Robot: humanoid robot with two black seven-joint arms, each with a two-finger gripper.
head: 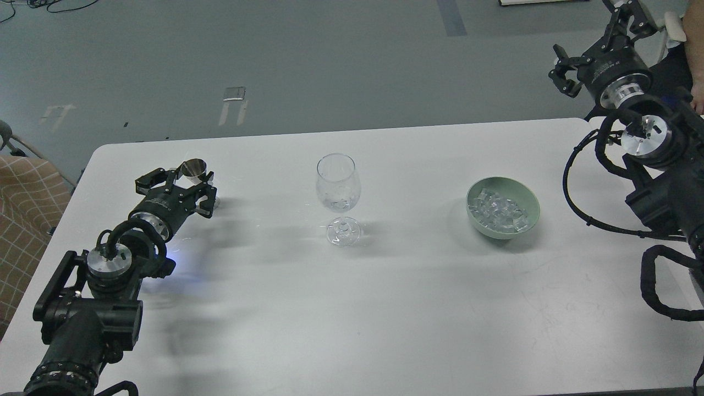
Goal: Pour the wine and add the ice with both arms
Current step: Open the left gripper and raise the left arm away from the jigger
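- Left gripper (pixel 184 184) is sitting at 9 o'clock on the white table (pixel 275 308), jaws spread around a small metal cup (pixel 194 166); whether they are touching it, cannot tell.
- Wine glass (pixel 338 192) is standing upright at table centre, a trace of clear liquid showing in the bowl.
- Ice cubes (pixel 498 210) are lying in a green bowl (pixel 528 220) at 3 o'clock of the glass, well apart.
- Right gripper (pixel 566 69) is hanging at 1 o'clock, off the table edge, jaws spread, empty.
- Handling guess: cup is light, slick, thin-walled; gripping mid-wall gently. Cubes are wet-looking, slippery, small; pinching one across flat faces. Stemmed glass is fragile, tippy.
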